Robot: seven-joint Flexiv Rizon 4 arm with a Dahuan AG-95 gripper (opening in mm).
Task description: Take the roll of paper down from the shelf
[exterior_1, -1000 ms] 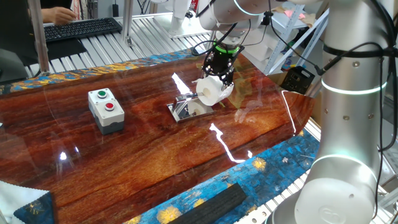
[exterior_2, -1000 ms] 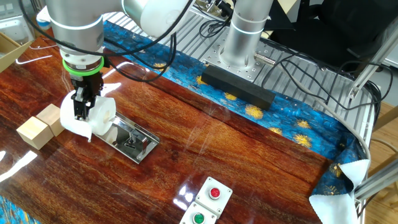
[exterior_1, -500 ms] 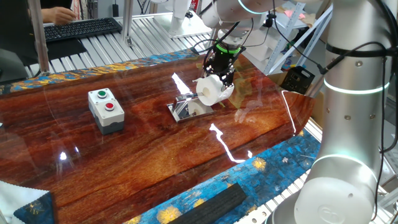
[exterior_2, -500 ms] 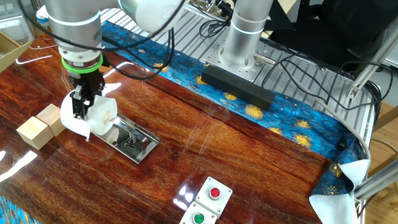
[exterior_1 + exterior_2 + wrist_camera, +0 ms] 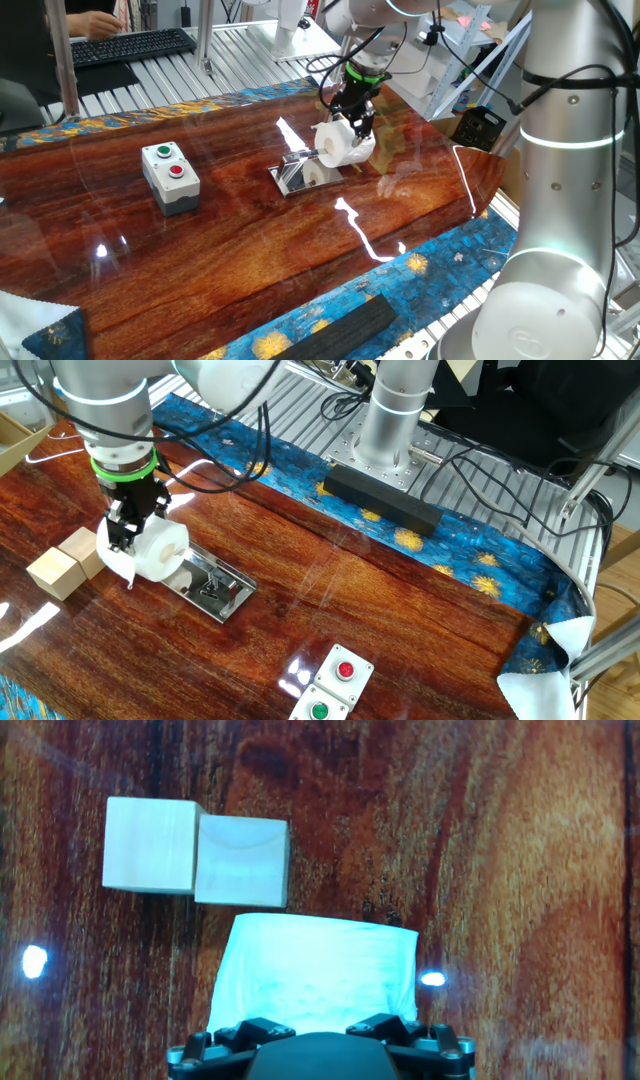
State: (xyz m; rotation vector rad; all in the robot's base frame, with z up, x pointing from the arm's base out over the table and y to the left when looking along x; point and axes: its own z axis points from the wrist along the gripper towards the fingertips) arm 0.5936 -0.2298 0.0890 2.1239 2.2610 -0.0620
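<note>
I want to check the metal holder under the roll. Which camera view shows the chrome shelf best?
The other fixed view: the shelf lies almost unobstructed, its base plate beside the roll of paper. One fixed view shows it smaller, partly behind the roll. The hand view does not show it.

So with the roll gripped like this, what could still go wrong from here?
1. The roll of paper hangs over the end of the chrome shelf; a low sideways move might clip it.
2. A loose paper tail droops under the roll and could snag or unwind.
3. Two wooden blocks sit on the table just beyond the gripper; setting the roll down there risks knocking them. Whether the roll has cleared the shelf's bar is hidden.
</note>
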